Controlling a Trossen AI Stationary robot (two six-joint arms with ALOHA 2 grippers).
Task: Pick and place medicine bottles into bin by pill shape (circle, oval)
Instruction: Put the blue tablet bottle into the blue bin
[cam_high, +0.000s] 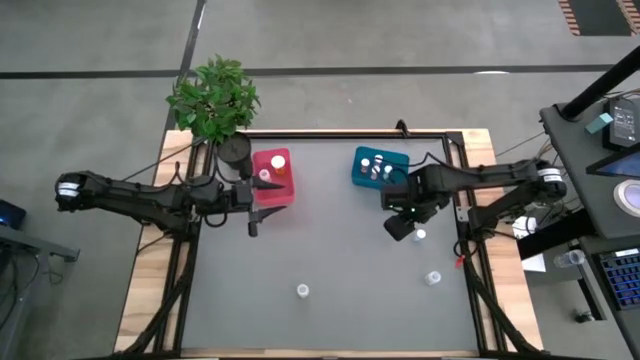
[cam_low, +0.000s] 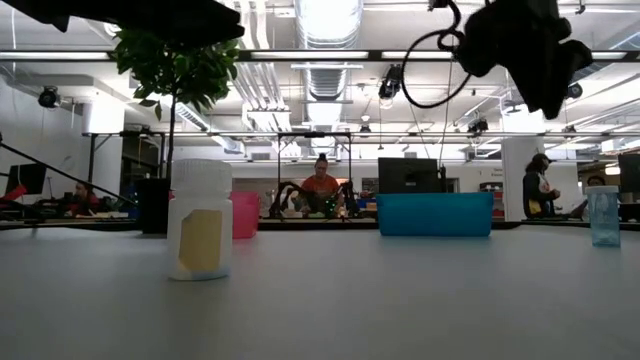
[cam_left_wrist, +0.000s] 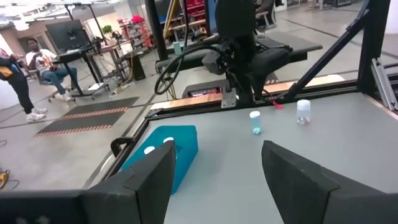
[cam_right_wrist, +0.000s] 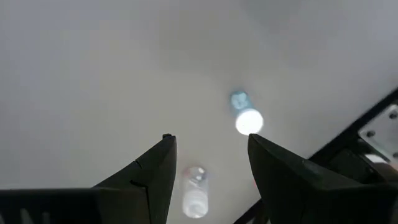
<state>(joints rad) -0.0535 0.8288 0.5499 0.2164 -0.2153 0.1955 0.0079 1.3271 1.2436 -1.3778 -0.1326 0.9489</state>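
Three medicine bottles stand loose on the grey table: one near the front middle, one at the right, and one beside my right gripper. More bottles sit in the teal bin and the pink bin. My right gripper hangs open above the table, pointing down, with two bottles below it. My left gripper is open and level, beside the pink bin's near side.
A potted plant stands at the far left corner behind the pink bin. A black frame rail runs along the table's far edge. People sit and stand in the room beyond.
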